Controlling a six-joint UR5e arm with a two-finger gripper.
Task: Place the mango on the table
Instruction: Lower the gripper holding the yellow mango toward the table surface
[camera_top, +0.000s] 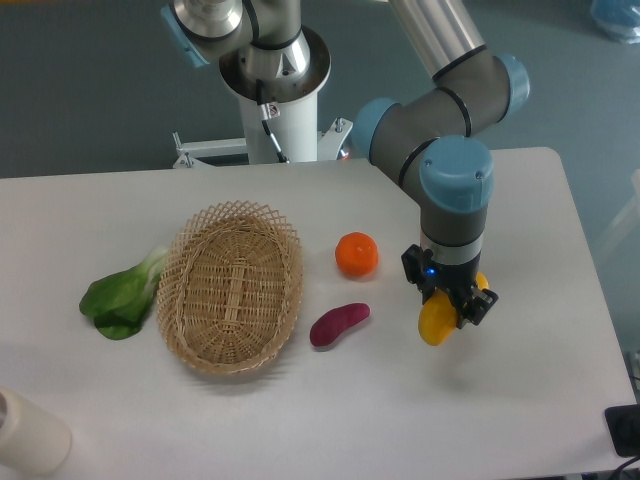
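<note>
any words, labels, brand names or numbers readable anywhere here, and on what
None can be read.
The grey and blue robot arm and its black hand, shut on the yellow-orange oval mango, show no legible marking, only a small blue light.
The oval woven wicker basket, round orange fruit and white tabletop carry no text.

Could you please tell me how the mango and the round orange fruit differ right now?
The mango is yellow and elongated; the orange is deeper orange and round. The mango sits in the shut pincer, partly hidden by it, while the orange lies free and fully visible on the table. The mango is at the right; the orange lies nearer the basket. Both are smooth, warm-coloured fruit outside the basket.
</note>
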